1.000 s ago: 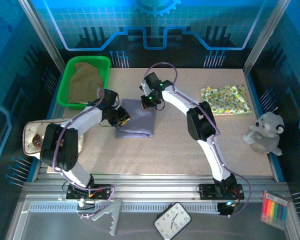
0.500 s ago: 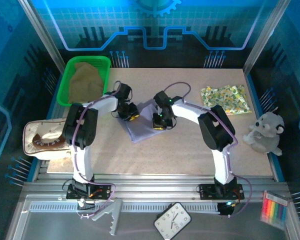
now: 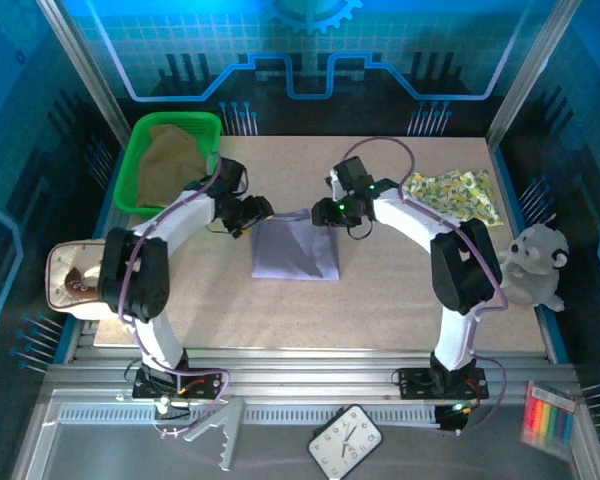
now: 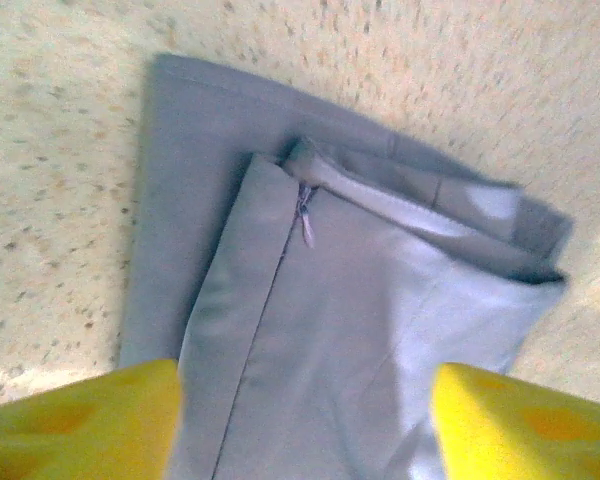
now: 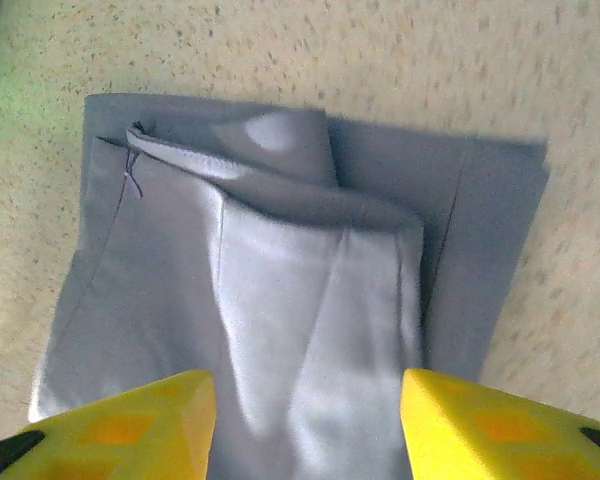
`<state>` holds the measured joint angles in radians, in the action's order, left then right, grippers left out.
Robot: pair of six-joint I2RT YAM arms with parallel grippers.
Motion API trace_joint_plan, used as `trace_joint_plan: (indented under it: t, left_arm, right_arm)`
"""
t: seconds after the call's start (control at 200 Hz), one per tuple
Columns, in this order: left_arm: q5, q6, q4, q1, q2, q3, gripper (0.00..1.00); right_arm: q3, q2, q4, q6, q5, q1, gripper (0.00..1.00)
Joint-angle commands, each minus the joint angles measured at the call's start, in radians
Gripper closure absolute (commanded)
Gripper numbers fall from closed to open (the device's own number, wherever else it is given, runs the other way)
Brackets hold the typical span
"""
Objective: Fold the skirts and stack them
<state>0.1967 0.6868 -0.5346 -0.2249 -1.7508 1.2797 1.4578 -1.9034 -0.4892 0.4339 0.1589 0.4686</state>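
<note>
While the lavender skirt [image 3: 295, 252] lay as a compact folded rectangle near the middle of the tabletop [image 3: 400, 300], the fold on it looked all but finished, so the step in hand seemed to be the end of folding this second garment. The left hand [image 3: 257, 212] stood at its far-left corner and the right hand [image 3: 330, 212] at its far-right corner, both released and holding nothing. In the left wrist view the yellow fingers [image 4: 85, 420] were spread wide with the cloth lying flat below them. The right wrist view showed the same.

The top layer sat a little skewed on the layer beneath, and a strip of waistband was turned up along the far edge. The floral skirt [image 3: 452, 197] lay flat at the far right of the tabletop, well apart. The olive-tan skirt [image 3: 168, 165] sat rumpled in the green basket [image 3: 176, 118] at the far left.

Stacking probably came next. That called for a pinch through every layer of the lavender skirt, so the fold would not fall open, then a carry toward the floral one. The olive-tan skirt had not yet been folded.

Each arm reached forward from its base and bent inward at the elbow, the two wrists facing each other across the skirt's far edge.
</note>
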Motion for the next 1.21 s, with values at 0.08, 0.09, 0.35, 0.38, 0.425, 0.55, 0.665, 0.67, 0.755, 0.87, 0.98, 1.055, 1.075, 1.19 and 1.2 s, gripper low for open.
trace_joint_plan:
  t: [0.08, 0.09, 0.35, 0.38, 0.425, 0.55, 0.665, 0.67, 0.755, 0.87, 0.98, 1.055, 1.075, 1.19, 1.2]
  left_arm:
    - [-0.004, 0.019, 0.053, 0.017, 0.089, -0.089, 0.06]
    - [-0.004, 0.019, 0.052, 0.018, 0.090, -0.090, 0.05]
    - [0.007, 0.037, 0.050, 0.025, 0.086, -0.100, 0.01]
    - [0.012, 0.037, 0.051, 0.025, 0.085, -0.100, 0.01]
    - [0.018, 0.036, 0.053, 0.025, 0.085, -0.100, 0.01]
    - [0.015, 0.031, 0.045, 0.027, 0.083, -0.099, 0.01]
    - [0.025, 0.013, 0.047, 0.032, 0.095, -0.096, 0.01]
    - [0.026, 0.011, 0.047, 0.032, 0.096, -0.096, 0.01]
    - [0.042, -0.021, 0.053, 0.036, 0.112, -0.089, 0.01]
    - [0.044, -0.068, 0.054, 0.036, 0.132, -0.079, 0.01]
    - [0.019, -0.092, 0.049, 0.036, 0.130, -0.077, 0.01]
    - [0.000, -0.098, 0.024, 0.036, 0.099, -0.070, 0.01]
    - [-0.005, -0.100, 0.018, 0.036, 0.086, -0.070, 0.01]
    - [-0.069, -0.101, -0.022, 0.036, 0.016, -0.073, 0.03]
    - [-0.072, -0.102, -0.022, 0.036, 0.009, -0.074, 0.04]
  right_arm:
    - [0.103, -0.113, -0.089, -0.287, 0.043, -0.010, 0.40]
    - [0.107, -0.116, -0.091, -0.290, 0.045, -0.011, 0.40]
    - [0.126, -0.182, -0.089, -0.280, 0.059, -0.009, 0.40]
    - [0.128, -0.184, -0.086, -0.280, 0.069, -0.008, 0.41]
    - [0.127, -0.186, -0.082, -0.280, 0.078, -0.007, 0.43]
    - [0.118, -0.155, -0.053, -0.276, 0.083, -0.003, 0.74]
    - [0.112, -0.087, -0.028, -0.293, 0.088, 0.009, 0.92]
    - [0.113, -0.084, -0.027, -0.293, 0.090, 0.009, 0.92]
    - [0.104, -0.050, 0.009, -0.318, 0.184, 0.012, 0.96]
    - [0.092, -0.049, 0.078, -0.332, 0.268, 0.014, 0.98]
    - [0.159, -0.128, 0.061, -0.324, 0.244, 0.010, 0.98]
    - [0.215, -0.200, 0.034, -0.314, 0.207, 0.006, 0.98]
    - [0.231, -0.221, 0.029, -0.309, 0.200, 0.005, 0.98]
    - [0.288, -0.285, 0.002, -0.290, 0.213, -0.004, 0.99]
    - [0.290, -0.286, 0.001, -0.290, 0.214, -0.004, 0.99]
